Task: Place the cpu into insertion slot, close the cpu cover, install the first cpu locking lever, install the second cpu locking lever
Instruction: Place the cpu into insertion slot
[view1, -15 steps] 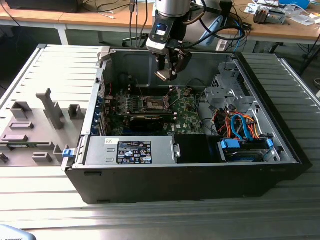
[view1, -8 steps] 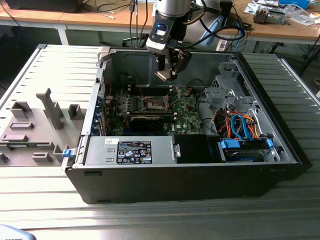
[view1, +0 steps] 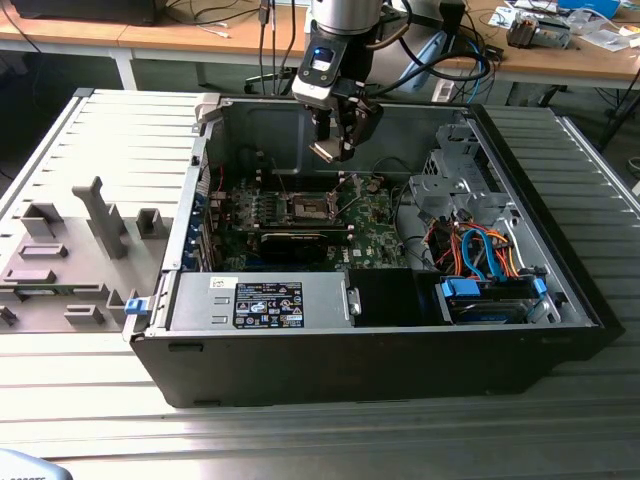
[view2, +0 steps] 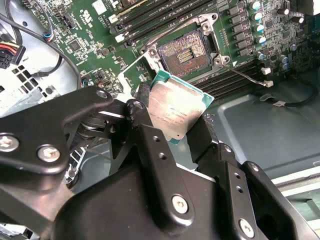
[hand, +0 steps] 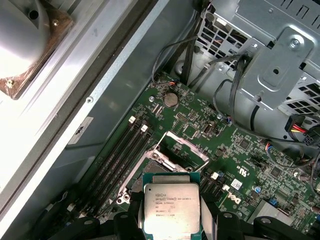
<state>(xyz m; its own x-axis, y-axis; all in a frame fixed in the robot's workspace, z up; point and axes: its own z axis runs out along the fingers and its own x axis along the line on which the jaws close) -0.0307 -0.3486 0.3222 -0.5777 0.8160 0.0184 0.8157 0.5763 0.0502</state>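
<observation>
Cpu (view2: 175, 111) sits pinched between the two black fingers of the gripper (view2: 174, 122), which are closed on its opposite edges. It hangs in the air over the green board (view1: 375, 225), clear of everything.

Going from the exterior view's left, a grey plastic fixture tray (view1: 60, 255) lies on the ribbed table beside the open black case (view1: 350, 350). Next comes the board, and on it the slot (view1: 308, 207), with a dark pin field and a silvery rim. The slot is uncovered, and the gripper (view1: 338, 135) hangs above it, slightly toward the exterior view's right and well apart. Bare-metal drive cages and coloured cables (view1: 480, 255) fill the right end.

In the second wrist view the slot (view2: 186, 50) lies just beyond the chip's far corner. The cover (view2: 131, 67), a thin metal frame, is tipped up at the slot's side, and a wire lever (view2: 247, 75) is swung out. The chip is flat and square, with a dull brushed metal lid over a green rim.
</observation>
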